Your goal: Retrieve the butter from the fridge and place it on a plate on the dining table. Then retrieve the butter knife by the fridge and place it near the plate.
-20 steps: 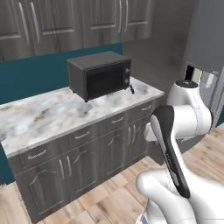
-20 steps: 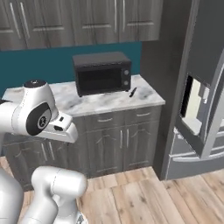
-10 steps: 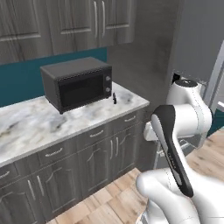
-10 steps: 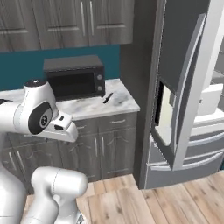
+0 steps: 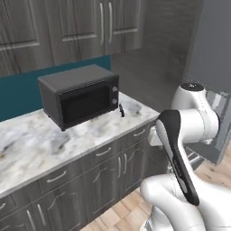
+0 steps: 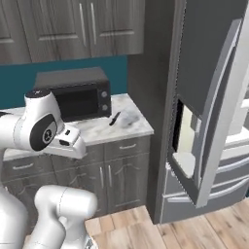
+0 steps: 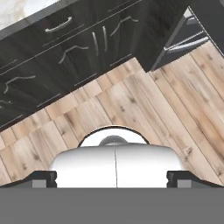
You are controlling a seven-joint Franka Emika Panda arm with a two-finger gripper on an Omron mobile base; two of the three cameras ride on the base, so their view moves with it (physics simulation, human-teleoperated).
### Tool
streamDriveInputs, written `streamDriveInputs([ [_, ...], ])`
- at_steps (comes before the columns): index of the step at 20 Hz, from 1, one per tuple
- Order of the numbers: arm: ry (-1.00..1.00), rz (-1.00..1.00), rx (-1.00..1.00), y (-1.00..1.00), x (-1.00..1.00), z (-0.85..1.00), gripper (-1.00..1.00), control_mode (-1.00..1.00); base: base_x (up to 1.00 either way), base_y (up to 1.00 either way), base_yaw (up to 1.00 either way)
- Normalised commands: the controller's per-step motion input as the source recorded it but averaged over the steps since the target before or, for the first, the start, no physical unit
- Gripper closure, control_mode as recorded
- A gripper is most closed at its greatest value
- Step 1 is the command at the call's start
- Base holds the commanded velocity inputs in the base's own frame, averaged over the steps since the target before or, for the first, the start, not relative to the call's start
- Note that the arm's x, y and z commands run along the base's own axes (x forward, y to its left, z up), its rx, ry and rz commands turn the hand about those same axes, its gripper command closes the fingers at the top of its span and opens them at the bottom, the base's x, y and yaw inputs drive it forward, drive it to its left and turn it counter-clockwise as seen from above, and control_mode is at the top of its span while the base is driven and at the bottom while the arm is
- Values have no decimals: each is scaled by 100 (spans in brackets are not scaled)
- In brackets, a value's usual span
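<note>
- Left base view: marbled worktop (image 5: 40, 144) over dark grey cabinets, teal wall behind, grey wall cupboards above.
- Black microwave (image 5: 80, 95) standing on that worktop, door facing forward.
- Thin black knife (image 5: 121, 110) just beside the microwave's right front corner, near the worktop's end.
- White arm folded low at right, in front of the cabinets.
- Right base view: same microwave (image 6: 78, 95) on the worktop (image 6: 127, 127), knife (image 6: 115, 118) lying at a slant to its right, close to the worktop's right end.
- Tall grey fridge (image 6: 209, 121) right of the cabinets, separated from the worktop by a dark panel.
- One fridge door swung open towards the camera, water dispenser recess on its face, white interior showing at the far right edge.
- Butter and plate not made out.
- Hand view: wooden plank floor (image 7: 175, 100) below, dark cabinet fronts (image 7: 65, 48) with curved handles across the top, fridge base at upper right.
- Tool (image 7: 113, 180) pointing down at the floor, fingertips (image 7: 40, 179) dark and set far apart at the lower corners, jaws wide, nothing between them.
</note>
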Motion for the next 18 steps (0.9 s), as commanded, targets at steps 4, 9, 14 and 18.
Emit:
streamDriveInputs([
  [4, 0, 0, 0, 0, 0, 0, -100, 100, 84, 0, -7],
  [9, 0, 0, 0, 0, 0, 0, -100, 100, 91, 0, -4],
  [14, 0, 0, 0, 0, 0, 0, -100, 100, 73, -11, -1],
  [18, 0, 0, 0, 0, 0, 0, -100, 100, 24, -6, 0],
])
